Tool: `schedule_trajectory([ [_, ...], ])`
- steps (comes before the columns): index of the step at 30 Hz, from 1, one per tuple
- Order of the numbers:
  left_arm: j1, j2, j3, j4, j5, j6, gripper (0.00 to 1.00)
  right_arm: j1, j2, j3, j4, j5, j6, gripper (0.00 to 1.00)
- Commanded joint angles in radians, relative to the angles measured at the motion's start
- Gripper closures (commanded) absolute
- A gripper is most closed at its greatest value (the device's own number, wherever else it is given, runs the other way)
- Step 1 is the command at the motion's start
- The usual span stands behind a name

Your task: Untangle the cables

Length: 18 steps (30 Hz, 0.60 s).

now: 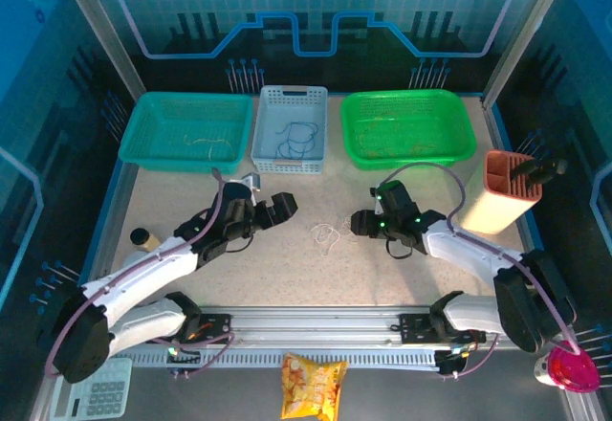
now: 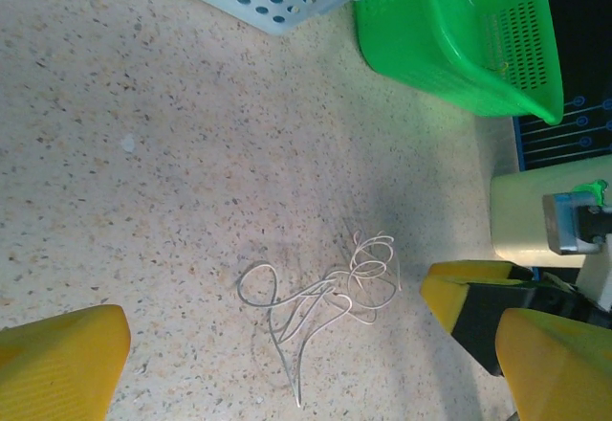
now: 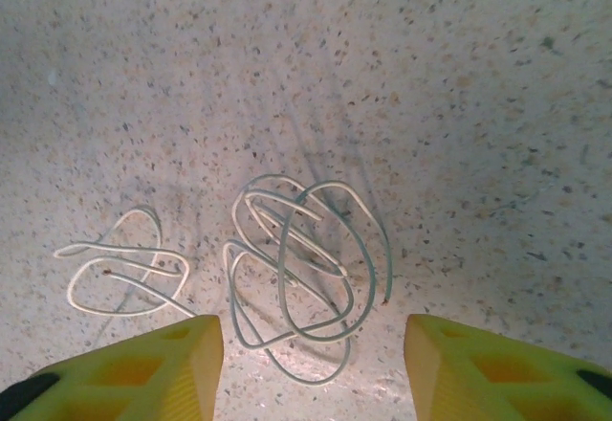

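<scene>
The cables (image 1: pixel 326 236) lie as a small pale clump on the speckled table between the two arms. In the left wrist view the cables (image 2: pixel 330 295) are thin whitish loops ahead of my left gripper (image 2: pixel 306 383), which is open and holds nothing. It sits just left of the clump in the top view as the left gripper (image 1: pixel 283 205). In the right wrist view a grey-white knot of loops (image 3: pixel 306 273) lies beside a separate cream loop (image 3: pixel 120 273). My right gripper (image 3: pixel 311 373) is open, low over the knot, whose nearest loops reach between its yellow fingers (image 3: pixel 143 373) without being pinched.
Along the back stand a teal basket (image 1: pixel 143 134), a light blue basket (image 1: pixel 271 134) holding a dark wire, and a green basket (image 1: pixel 459 134). An orange-and-cream holder (image 1: pixel 499 201) stands at the right. A small cylinder (image 1: pixel 145 240) sits on the left. A snack bag (image 1: pixel 313 386) lies in front.
</scene>
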Motion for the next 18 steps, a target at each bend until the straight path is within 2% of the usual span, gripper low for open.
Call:
schedule_trajectory([
  [1, -0.02, 0.034, 0.035, 0.049, 0.021, -0.025, 0.01, 0.015, 0.048, 0.021, 0.046, -0.014, 0.005, 0.52],
  [3, -0.028, 0.059, 0.043, 0.062, 0.026, -0.028, 0.01, 0.021, 0.076, 0.029, 0.056, -0.012, 0.0, 0.57],
  [5, -0.038, 0.081, 0.052, 0.072, 0.033, -0.031, 0.01, 0.021, 0.094, 0.039, 0.055, -0.006, -0.011, 0.66],
  [10, -0.054, 0.117, 0.054, 0.103, 0.033, -0.061, 0.01, 0.021, 0.084, 0.066, 0.02, 0.015, -0.042, 1.0],
  [18, -0.067, 0.131, 0.032, 0.159, 0.024, -0.12, 0.01, 0.021, -0.092, 0.119, -0.08, 0.038, -0.069, 1.0],
])
